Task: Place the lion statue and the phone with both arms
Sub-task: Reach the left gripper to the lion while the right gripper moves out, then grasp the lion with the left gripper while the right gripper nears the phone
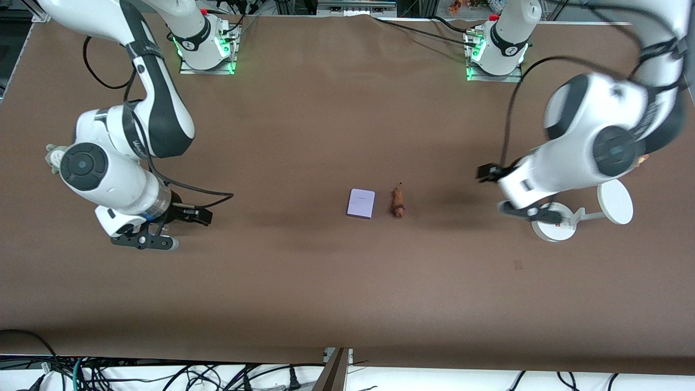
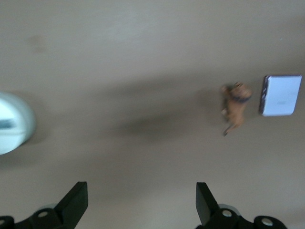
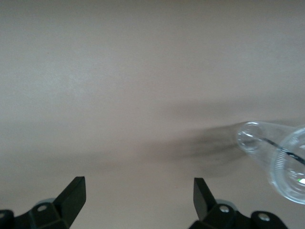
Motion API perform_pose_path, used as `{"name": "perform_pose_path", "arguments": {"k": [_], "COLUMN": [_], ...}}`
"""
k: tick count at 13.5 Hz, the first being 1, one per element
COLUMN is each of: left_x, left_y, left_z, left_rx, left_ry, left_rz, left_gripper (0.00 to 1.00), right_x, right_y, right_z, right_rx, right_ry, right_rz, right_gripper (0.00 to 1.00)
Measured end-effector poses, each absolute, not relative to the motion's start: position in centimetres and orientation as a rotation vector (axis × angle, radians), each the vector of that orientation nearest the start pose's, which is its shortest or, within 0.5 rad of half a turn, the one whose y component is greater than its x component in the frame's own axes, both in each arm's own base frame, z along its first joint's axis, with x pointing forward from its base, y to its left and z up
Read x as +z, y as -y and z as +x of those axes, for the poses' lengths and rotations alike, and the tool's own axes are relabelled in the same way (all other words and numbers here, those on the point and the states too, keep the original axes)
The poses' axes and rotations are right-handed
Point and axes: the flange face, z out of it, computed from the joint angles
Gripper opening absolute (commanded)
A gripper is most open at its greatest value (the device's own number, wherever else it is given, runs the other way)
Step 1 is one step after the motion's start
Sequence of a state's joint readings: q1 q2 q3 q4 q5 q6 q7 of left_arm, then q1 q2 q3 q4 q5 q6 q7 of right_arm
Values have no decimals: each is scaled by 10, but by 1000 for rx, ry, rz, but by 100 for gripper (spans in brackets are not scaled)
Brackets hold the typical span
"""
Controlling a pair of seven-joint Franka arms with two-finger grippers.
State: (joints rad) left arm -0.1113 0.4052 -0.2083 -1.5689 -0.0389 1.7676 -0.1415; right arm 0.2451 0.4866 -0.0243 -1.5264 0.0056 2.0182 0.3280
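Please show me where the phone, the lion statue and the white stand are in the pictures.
phone (image 1: 361,203): front view, middle of its pale flat face.
lion statue (image 1: 398,203): front view, middle of its reddish-brown body.
white stand (image 1: 616,201): front view, middle of its round disc.

right arm bent at elbow, wrist high over table at its own end; right gripper fingers spread wide, empty. left arm folded at its end, wrist angled down; left gripper fingers spread wide, empty.
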Motion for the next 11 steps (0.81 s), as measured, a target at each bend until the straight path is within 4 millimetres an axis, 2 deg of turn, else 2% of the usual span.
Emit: {"name": "perform_pose_path", "arguments": {"k": [2, 4, 6, 9, 11], "left_x": [371, 347, 313, 257, 226], "left_y": [243, 276, 298, 329, 343], "left_z": [618, 618, 615, 596, 587], "left_rx": [301, 227, 168, 113, 82], "left_ry": [-247, -258, -246, -243, -236], "left_rz": [-3195, -3219, -3241, -3264, -3279], "left_gripper": [100, 100, 100, 100, 100], "right_x": [368, 364, 363, 360, 358], "right_y": [-163, -169, -171, -180, -190], "right_z": [674, 673, 674, 673, 671], "right_rx": [-6, -1, -5, -9, -2], "right_ry": [-167, -161, -158, -143, -151], "right_rz": [-3142, -3143, -3142, -3135, -3102], "right_gripper": [100, 100, 100, 100, 100]}}
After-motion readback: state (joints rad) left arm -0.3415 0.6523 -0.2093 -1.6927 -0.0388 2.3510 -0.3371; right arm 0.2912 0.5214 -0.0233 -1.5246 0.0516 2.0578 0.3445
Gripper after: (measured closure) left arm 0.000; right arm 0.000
